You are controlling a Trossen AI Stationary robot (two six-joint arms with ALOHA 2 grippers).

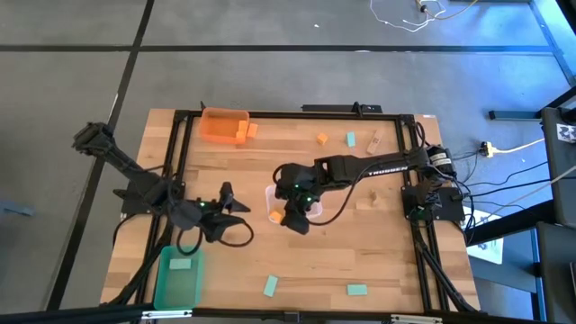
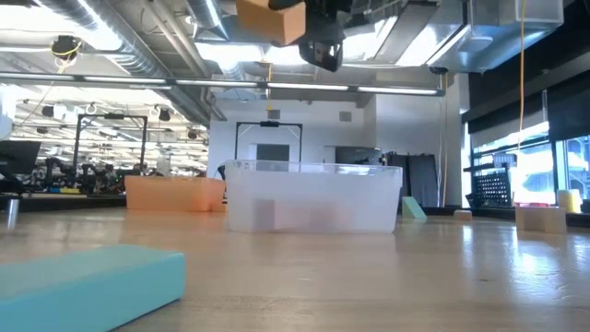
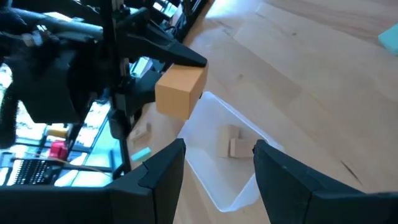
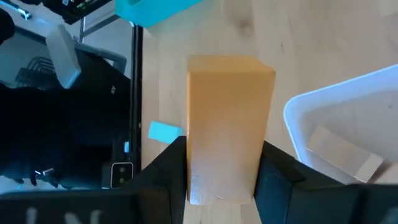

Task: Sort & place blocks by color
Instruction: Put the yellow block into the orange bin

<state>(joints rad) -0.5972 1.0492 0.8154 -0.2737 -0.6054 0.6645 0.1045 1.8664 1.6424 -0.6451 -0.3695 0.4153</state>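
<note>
Clamped in the right gripper (image 4: 219, 180) is an orange block (image 4: 227, 124), held well above the table at its middle, just beside the clear bin (image 1: 270, 195) that already holds tan wooden blocks (image 3: 230, 142).

Nearest the front edge, two mint green blocks (image 1: 270, 286) lie loose on the wood, and a green bin (image 1: 175, 286) at the near left corner has one mint block in it. Just beyond it the left gripper (image 3: 217, 168) waits with its fingers spread and empty, aimed toward the clear bin.

Farther off, the orange bin (image 1: 223, 126) sits at the far left, with more loose blocks (image 1: 349, 139) along the far edge.

I judge the main risk is release here: the orange block hangs so near the clear bin's rim that it could tumble in among the tan pieces. The long carry to the orange bin also passes close to the waiting left arm.
</note>
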